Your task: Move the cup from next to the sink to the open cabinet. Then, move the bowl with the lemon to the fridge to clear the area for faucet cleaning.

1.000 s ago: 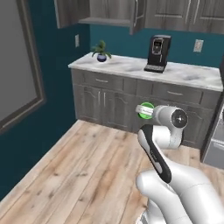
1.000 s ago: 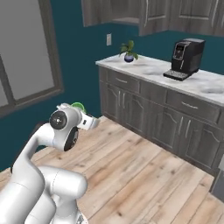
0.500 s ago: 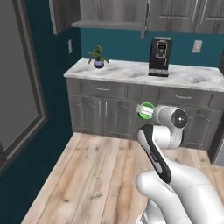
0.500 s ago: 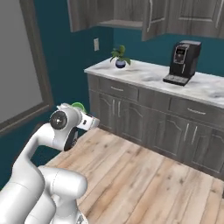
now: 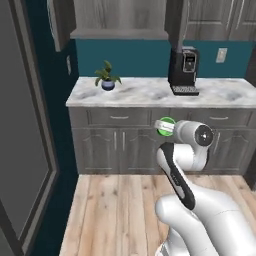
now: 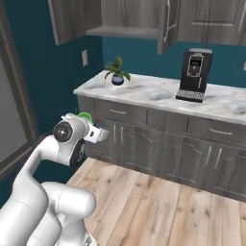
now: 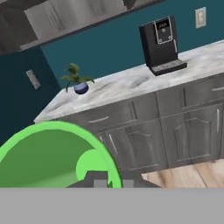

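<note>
1. Green cup (image 5: pixel 165 125) sits in the gripper (image 5: pixel 169 127), held out in front of the dark lower cabinets (image 5: pixel 135 145); the hand view looks into its open mouth (image 7: pixel 52 157), and nothing lies inside.
2. Fingers are closed on the cup, with the arm folded close above the base and the hand at drawer height.
3. Open cabinet (image 6: pixel 125 17) hangs above the marble counter (image 6: pixel 158 93), its shelf bare.
4. Blue plant pot (image 5: pixel 107 85) and black coffee machine (image 5: pixel 183 70) stand on the counter.

One green cup (image 7: pixel 52 157), one potted plant (image 5: pixel 106 77), one coffee machine (image 5: pixel 183 70), one marble counter (image 5: pixel 140 92).
</note>
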### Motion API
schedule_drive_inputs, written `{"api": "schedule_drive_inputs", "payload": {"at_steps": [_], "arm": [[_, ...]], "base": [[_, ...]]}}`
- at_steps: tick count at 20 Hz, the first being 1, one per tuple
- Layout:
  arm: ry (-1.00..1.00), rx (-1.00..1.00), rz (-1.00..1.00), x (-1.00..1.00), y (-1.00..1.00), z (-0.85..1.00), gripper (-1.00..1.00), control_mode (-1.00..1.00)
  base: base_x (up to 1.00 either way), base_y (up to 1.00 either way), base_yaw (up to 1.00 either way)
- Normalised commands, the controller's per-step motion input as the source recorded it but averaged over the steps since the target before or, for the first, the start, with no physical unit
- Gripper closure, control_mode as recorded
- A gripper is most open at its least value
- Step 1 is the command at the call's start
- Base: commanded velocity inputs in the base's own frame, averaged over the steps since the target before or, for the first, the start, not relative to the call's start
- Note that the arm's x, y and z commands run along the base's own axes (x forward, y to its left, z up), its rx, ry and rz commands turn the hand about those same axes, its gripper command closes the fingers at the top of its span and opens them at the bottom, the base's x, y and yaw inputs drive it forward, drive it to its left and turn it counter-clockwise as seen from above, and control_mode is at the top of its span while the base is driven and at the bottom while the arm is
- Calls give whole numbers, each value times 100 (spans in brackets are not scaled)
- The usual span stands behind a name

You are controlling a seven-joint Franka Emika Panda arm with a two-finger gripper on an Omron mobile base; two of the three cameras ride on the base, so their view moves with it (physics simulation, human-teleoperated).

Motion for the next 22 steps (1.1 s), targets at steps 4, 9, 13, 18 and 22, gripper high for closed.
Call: {"api": "schedule_drive_inputs", "payload": {"at_steps": [4,9,13,18,22], "arm": [[0,0,0,0,0,0,100,100],[0,0,0,0,0,0,100,100],[0,0,0,0,0,0,100,100],[0,0,0,0,0,0,100,100],[0,0,0,0,0,0,100,100]], "base": [[100,32,-43],[100,38,-34],[100,52,-22],[100,61,-14],[100,58,-13]]}}
